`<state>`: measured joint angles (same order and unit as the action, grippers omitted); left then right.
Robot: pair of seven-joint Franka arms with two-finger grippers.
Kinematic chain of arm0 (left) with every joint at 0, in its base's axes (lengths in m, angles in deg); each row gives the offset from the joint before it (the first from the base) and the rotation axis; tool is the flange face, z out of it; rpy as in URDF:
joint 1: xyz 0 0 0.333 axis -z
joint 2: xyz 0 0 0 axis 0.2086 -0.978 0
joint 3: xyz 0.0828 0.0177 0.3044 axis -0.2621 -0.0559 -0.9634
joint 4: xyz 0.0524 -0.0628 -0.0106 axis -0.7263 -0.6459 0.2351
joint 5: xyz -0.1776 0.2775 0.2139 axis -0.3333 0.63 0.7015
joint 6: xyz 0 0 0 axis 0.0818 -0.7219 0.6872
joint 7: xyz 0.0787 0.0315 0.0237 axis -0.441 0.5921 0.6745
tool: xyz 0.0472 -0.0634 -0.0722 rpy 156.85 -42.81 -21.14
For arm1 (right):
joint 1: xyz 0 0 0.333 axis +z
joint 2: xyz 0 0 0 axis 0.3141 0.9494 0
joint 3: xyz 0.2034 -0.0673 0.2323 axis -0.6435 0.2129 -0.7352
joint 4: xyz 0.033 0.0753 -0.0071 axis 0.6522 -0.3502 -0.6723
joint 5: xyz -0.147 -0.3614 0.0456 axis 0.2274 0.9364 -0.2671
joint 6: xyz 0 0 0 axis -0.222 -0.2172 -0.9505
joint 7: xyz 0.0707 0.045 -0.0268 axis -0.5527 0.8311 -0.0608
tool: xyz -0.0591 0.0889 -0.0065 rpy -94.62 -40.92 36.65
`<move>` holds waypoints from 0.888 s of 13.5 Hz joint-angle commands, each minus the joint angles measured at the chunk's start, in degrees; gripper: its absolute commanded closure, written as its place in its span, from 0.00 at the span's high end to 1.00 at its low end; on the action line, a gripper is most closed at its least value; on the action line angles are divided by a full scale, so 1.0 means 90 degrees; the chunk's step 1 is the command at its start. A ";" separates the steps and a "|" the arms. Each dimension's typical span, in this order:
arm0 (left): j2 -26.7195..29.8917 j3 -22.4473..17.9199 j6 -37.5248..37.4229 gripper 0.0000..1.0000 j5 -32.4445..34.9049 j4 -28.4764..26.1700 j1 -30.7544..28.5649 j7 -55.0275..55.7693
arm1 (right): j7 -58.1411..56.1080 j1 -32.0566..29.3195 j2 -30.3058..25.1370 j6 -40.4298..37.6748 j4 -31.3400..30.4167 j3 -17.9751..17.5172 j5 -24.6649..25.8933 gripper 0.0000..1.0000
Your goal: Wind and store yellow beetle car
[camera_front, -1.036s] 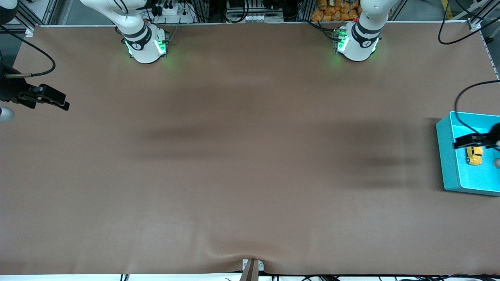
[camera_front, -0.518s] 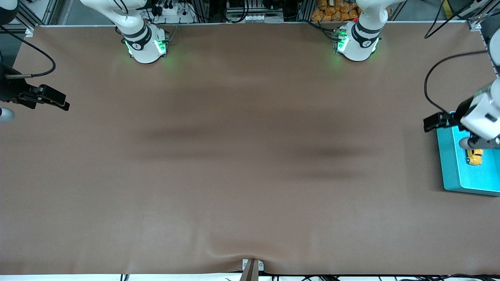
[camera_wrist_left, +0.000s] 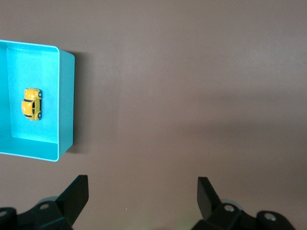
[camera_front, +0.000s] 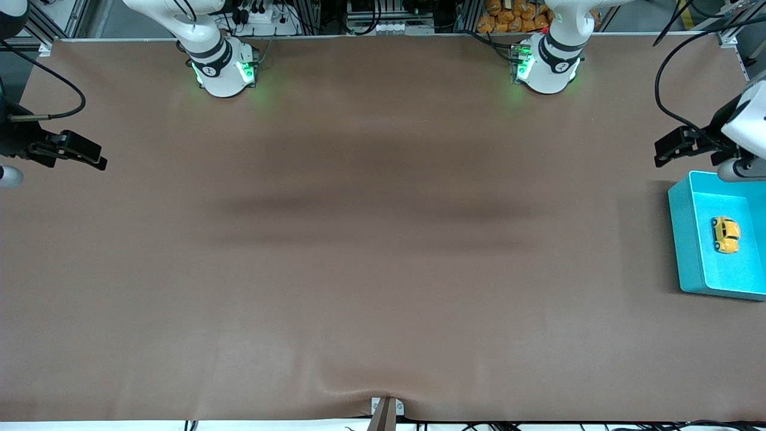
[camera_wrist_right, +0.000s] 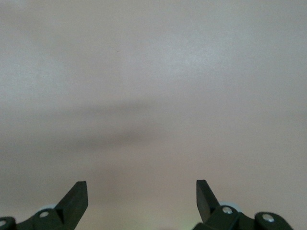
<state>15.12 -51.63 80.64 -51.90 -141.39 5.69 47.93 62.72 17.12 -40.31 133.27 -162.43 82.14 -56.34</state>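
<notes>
Black fingers [camera_wrist_left: 76, 196] of the left gripper [camera_wrist_left: 141, 194] stand spread wide with nothing between them, hanging over bare brown table [camera_front: 359, 269] just beside the teal box [camera_front: 688, 239], at the left arm's end of the table. The right gripper [camera_wrist_right: 141, 194] is likewise spread and empty, over the table edge at the right arm's end, where that arm waits.

The yellow beetle car [camera_front: 725, 234] lies inside the box on its floor, clear of the walls that show.

The front view shows the left gripper [camera_front: 679, 145] as a dark shape above the table, with the box nearer the camera than the spot below it. The right gripper [camera_front: 75, 152] also appears there.

The left wrist view shows the box [camera_wrist_left: 65, 105] and car [camera_wrist_left: 31, 103] together; the right wrist view shows only plain table.

The box is cut off by the frame edge in both the front and left wrist views, so one wall cannot be seen.
</notes>
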 commanded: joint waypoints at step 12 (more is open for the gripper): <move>0.0555 -0.0186 -0.0615 1.00 -0.0277 -0.0081 0.0149 0.0107 | -0.0009 -0.0122 0.0001 0.0049 -0.0026 -0.0068 0.0046 1.00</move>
<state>18.05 -52.51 76.38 -53.16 -141.39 6.87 48.37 62.72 16.77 -40.19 133.30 -162.43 82.14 -56.34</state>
